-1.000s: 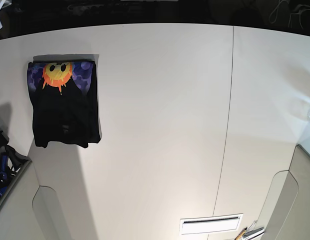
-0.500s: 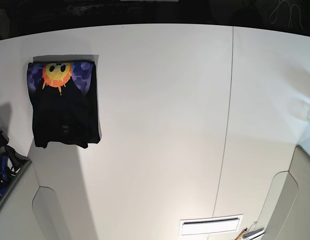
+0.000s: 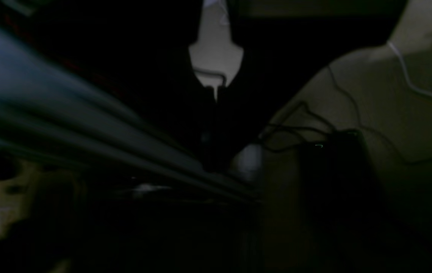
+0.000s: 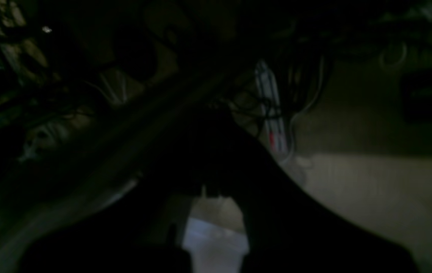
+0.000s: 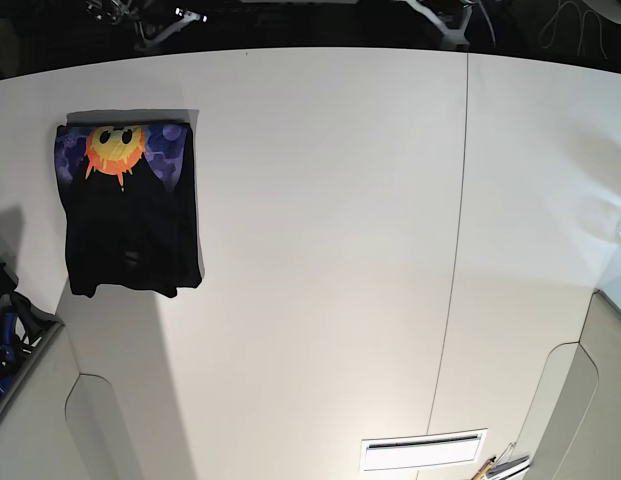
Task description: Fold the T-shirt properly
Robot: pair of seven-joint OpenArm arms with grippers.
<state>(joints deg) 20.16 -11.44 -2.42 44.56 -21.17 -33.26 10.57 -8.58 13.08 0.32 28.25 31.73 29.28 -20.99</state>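
The T-shirt (image 5: pixel 130 205) lies folded into a compact black rectangle at the far left of the white table (image 5: pixel 320 250), with the orange sun face on purple showing at its far end. Neither gripper is near it. In the dim left wrist view, my left gripper (image 3: pixel 216 99) is a dark silhouette with its fingers meeting, nothing between them. My right gripper (image 4: pixel 210 191) in the dark right wrist view is likewise shut and empty. Both wrist cameras look at shadowy floor and cables, not at the shirt.
A seam (image 5: pixel 455 250) runs down the table right of centre. A white slotted plate (image 5: pixel 422 450) sits at the near edge. Blue and black gear (image 5: pixel 5 325) stands off the left edge. Pale arm parts (image 5: pixel 445 20) show past the far edge.
Pale arm parts have come into sight along the far edge in the base view. The T-shirt has not moved.
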